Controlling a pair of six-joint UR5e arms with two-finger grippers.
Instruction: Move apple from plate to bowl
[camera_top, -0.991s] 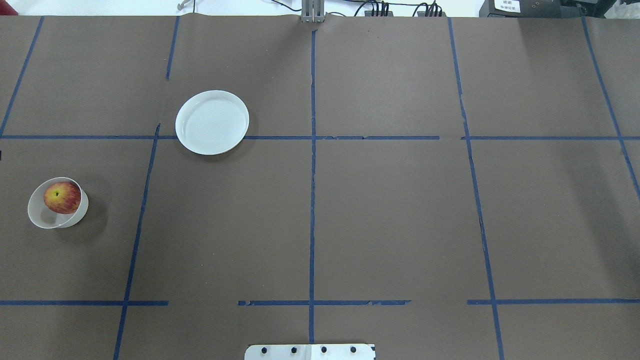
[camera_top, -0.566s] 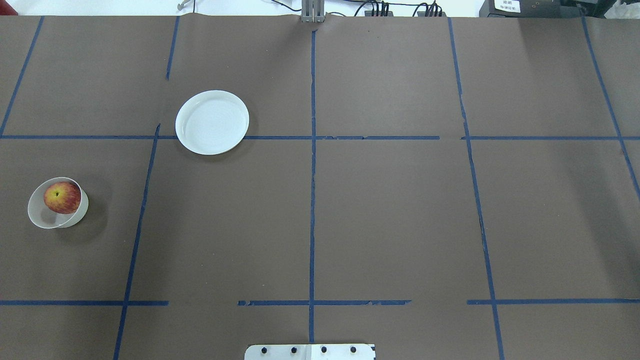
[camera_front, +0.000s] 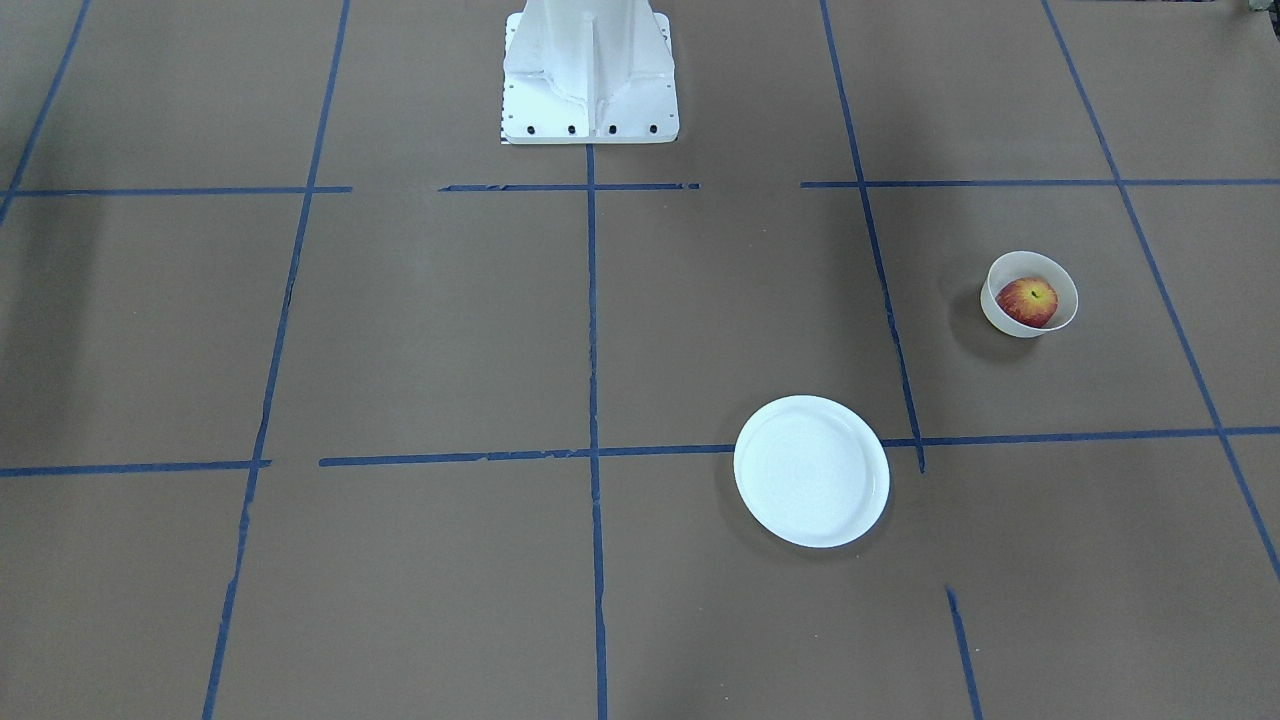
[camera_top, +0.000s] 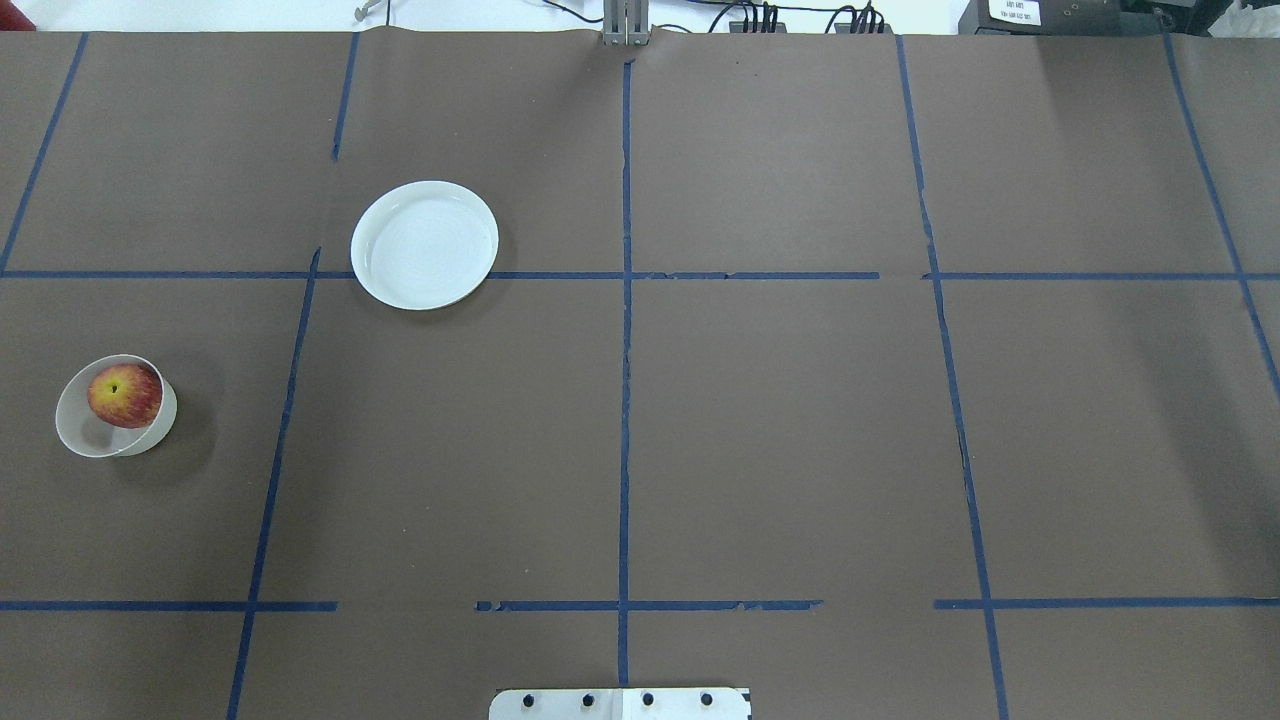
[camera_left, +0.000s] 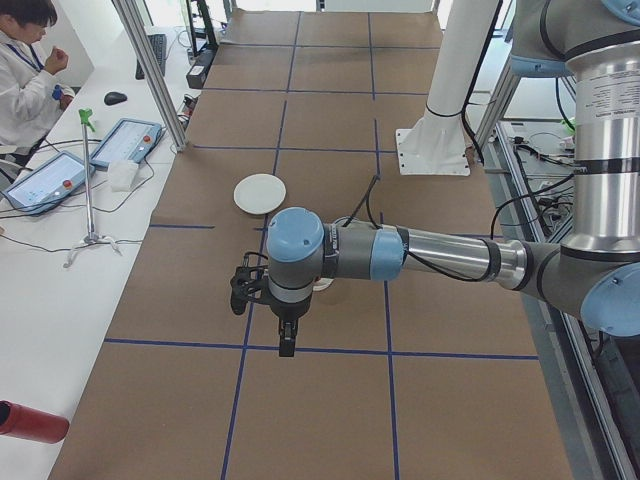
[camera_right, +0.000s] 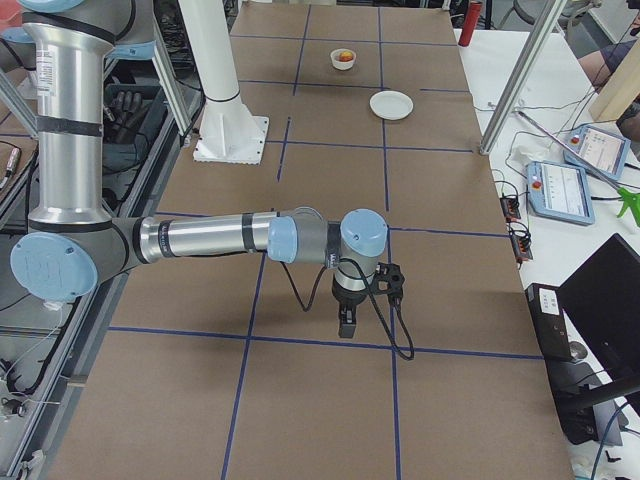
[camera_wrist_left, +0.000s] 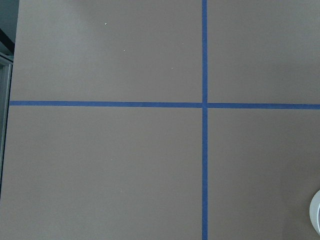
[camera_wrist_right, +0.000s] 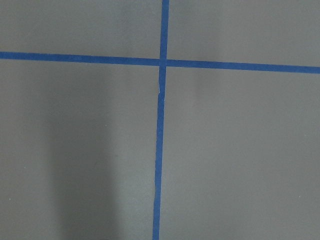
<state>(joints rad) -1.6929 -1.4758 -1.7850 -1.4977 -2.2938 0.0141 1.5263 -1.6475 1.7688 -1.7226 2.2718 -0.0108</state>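
Nothing on the table moved vs. prior frame: apple (camera_top: 124, 395) in bowl (camera_top: 72, 438), plate (camera_top: 424, 245) well apart from bowl. L gripper (camera_left: 287, 348), R gripper (camera_right: 345, 329): grip state can't be told.

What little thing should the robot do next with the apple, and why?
Probably nothing more: I would leave it alone and stop. The apple already sits inside the bowl, stem dimple up, and the plate is bare, so the job looks done.
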